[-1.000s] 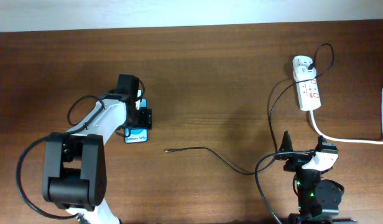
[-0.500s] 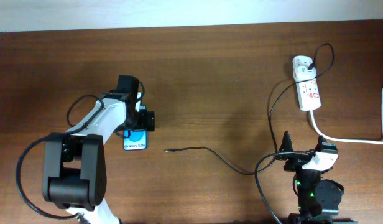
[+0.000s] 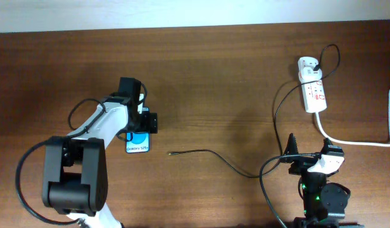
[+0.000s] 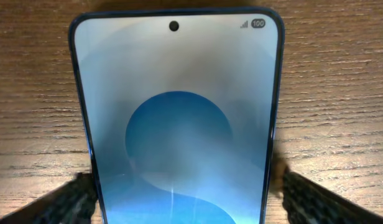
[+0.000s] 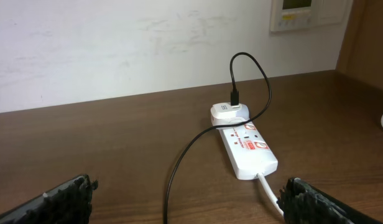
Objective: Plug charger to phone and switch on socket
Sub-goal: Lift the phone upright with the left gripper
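The left claw stands apart, one finger along each long side of the phone, which lies flat and screen up on the table; nothing is clamped. If these fingers close off-centre, the slim phone could skid or twist on the smooth wood and turn its port end away from the plug. The right claw is wide apart too and empty, facing the socket. The charger lies loose between the arms, its tip near the phone but not touching. That thin cable, flat on the wood, may slip from a pinch. It also runs past the right claw, so a tug could snag it or drag the white adapter from the socket.
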{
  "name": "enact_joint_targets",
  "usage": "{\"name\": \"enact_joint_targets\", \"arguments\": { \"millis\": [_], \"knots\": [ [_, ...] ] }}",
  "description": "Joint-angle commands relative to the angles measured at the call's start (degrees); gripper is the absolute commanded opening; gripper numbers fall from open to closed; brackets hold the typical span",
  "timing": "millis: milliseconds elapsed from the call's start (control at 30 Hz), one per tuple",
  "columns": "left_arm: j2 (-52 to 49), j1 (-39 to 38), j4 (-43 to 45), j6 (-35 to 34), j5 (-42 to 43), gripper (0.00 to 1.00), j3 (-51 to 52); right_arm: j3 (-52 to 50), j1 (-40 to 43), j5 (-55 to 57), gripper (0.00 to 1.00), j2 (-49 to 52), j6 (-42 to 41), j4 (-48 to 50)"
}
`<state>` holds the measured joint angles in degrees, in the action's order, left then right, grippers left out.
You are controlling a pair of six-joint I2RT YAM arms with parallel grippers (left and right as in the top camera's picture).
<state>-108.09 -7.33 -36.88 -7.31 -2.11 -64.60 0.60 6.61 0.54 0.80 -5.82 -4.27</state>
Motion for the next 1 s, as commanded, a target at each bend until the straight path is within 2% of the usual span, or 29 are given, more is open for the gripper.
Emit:
{"name": "enact_joint_targets", "arguments": {
  "millis": [0,33,267,700,967],
  "knots": [
    [-2.60,-0.13,-0.37,0.02,-1.77,0.80,3.02,-0.28,0.17,0.11,0.98,-0.44,0.04,-0.44],
    [-2.60,-0.13,-0.48,0.02,-1.79,0.75,3.08,-0.28,0.17,0.11,0.98,-0.44,0.04,-0.42],
    [-2.58,-0.13,-0.79,0.04,-1.77,0.61,3.37,-0.28,0.17,0.11,0.98,-0.44,0.04,-0.42],
    [-2.12,-0.13,-14.51,0.02,-0.24,0.52,-9.16,-0.28,0.17,0.11,0.98,-0.44,0.04,-0.44],
    [6.58,-0.13,-22.91,-0.39,1.60,0.50,-14.69,-0.28,0.17,0.11,0.98,-0.44,0.04,-0.42]
  ]
}}
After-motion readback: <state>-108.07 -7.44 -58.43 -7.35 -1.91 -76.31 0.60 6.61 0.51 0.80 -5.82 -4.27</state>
